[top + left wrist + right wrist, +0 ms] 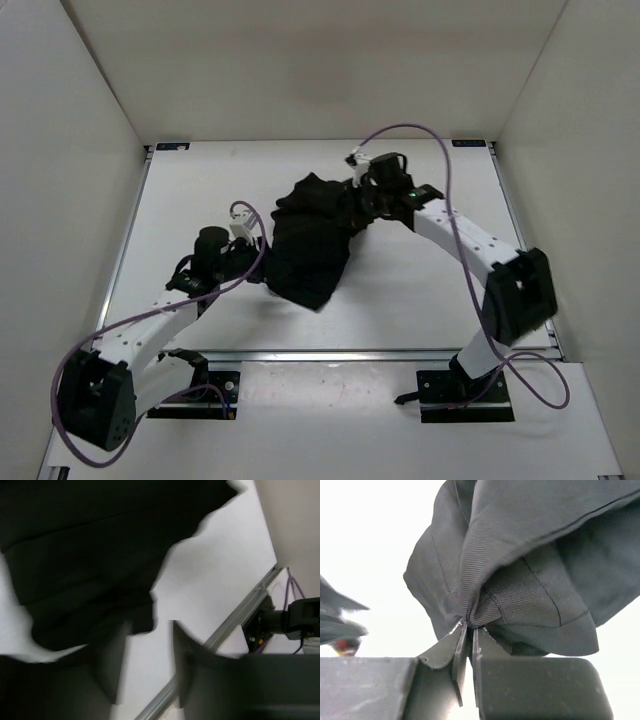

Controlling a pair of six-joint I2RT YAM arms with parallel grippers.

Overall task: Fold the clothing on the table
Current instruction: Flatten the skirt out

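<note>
1. The clothing (pixel 312 240) is a black, bunched heap on the table (pixel 420 300); bare white top shows round it on every side; its near end lies flat, and its far right corner is drawn up into a peak.
2. Right gripper (pixel 372 195): at the clothing's far right corner; in the right wrist view the gripper (pixel 468 630) has its jaws closed together on a gathered fold of the clothing (pixel 520 570); ribbed fabric fans up and out from the pinch; a stitched hem hangs to the right of it; the white table (pixel 370 540) shows behind.
3. Left gripper (pixel 252 262): at the clothing's near left edge, well above the table; in the left wrist view the gripper (pixel 147 650) has its jaws apart, with white table (pixel 215 580) showing in the gap.
4. In that view the clothing (pixel 90 555) fills the upper left, creased in long parallel bands; its ragged lower corner reaches the left finger (pixel 107 675); the right finger (pixel 190 660) stands clear of the fabric; whether the fabric is caught yet cannot be told.
5. A metal rail (pixel 330 354) runs along the table edge nearer than the clothing; a purple cable (pixel 440 150) loops above the right arm, to the clothing's right.
</note>
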